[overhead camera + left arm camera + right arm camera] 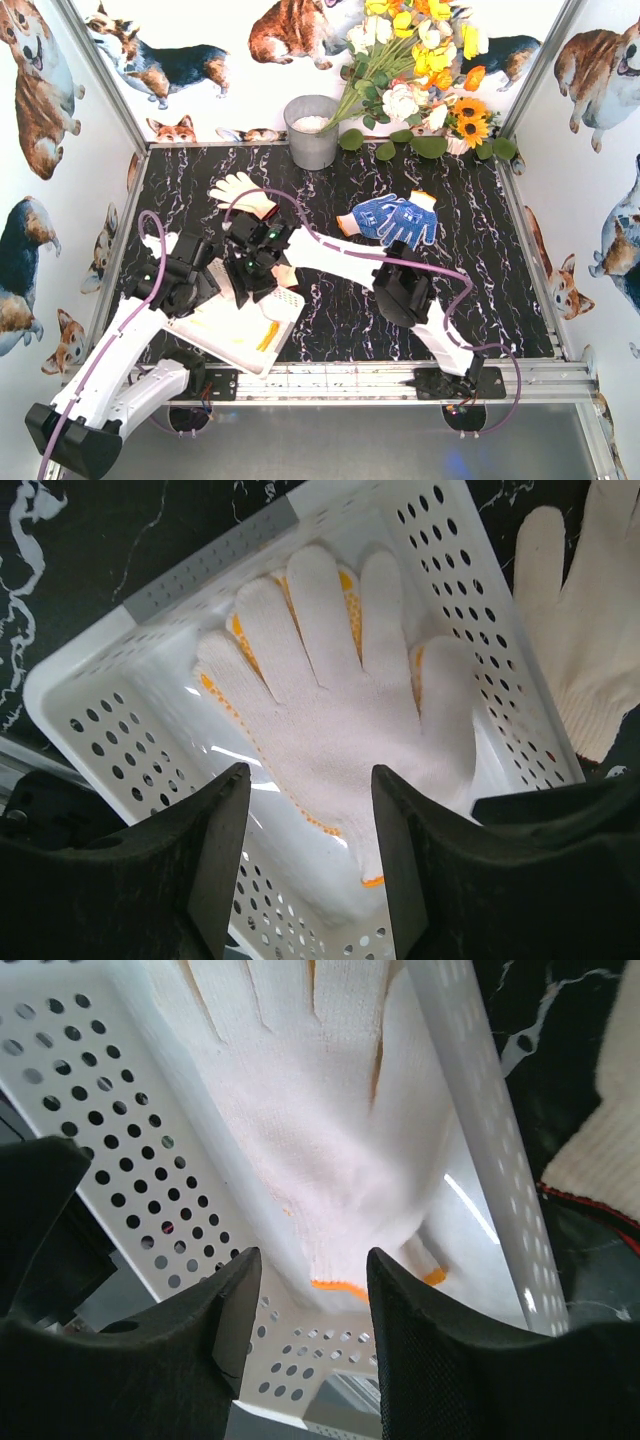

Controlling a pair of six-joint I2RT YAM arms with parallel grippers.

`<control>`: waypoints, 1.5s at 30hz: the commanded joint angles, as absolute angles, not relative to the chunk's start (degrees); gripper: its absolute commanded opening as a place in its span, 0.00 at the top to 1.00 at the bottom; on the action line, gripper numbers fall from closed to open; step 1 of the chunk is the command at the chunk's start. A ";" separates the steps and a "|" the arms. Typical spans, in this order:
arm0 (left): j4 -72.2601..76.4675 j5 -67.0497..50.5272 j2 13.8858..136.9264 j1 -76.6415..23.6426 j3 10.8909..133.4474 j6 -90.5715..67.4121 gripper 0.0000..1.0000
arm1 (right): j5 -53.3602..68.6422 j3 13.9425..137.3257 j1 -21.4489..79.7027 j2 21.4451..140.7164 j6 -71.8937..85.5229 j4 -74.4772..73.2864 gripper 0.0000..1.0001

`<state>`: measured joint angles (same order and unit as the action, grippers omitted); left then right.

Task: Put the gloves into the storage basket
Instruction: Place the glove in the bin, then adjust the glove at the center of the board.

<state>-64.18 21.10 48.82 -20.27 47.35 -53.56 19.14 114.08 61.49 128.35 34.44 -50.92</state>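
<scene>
The white storage basket (288, 300) sits at the near left of the table. A cream glove with an orange-edged cuff (340, 710) lies flat in it with its yellow-dotted side down. My left gripper (310, 780) hovers open above the cuff end with nothing between its fingers. My right gripper (313, 1260) is also open and empty, just over the same glove's cuff (340, 1285). Another cream glove (240, 190) lies on the table beyond the basket. A blue dotted pair (395, 220) lies at centre right.
A grey metal bucket (312, 130) stands at the back centre beside a bunch of flowers (420, 60). Metal frame posts and corgi-printed walls close in the table. Both arms crowd over the basket, the right arm (400, 290) stretched across the middle.
</scene>
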 commanded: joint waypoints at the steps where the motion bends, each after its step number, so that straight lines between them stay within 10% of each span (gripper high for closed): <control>1: -65.03 24.07 47.32 -19.68 49.91 -50.51 0.53 | 13.90 114.03 61.63 121.11 32.09 -51.35 0.51; 21: -33.95 -6.88 44.49 -19.89 27.81 -50.78 0.59 | 3.67 85.23 52.93 94.97 35.89 -37.65 0.54; 45: -42.23 11.04 50.66 -20.01 25.78 -56.56 0.63 | -0.80 72.78 47.31 82.81 36.65 -35.07 0.54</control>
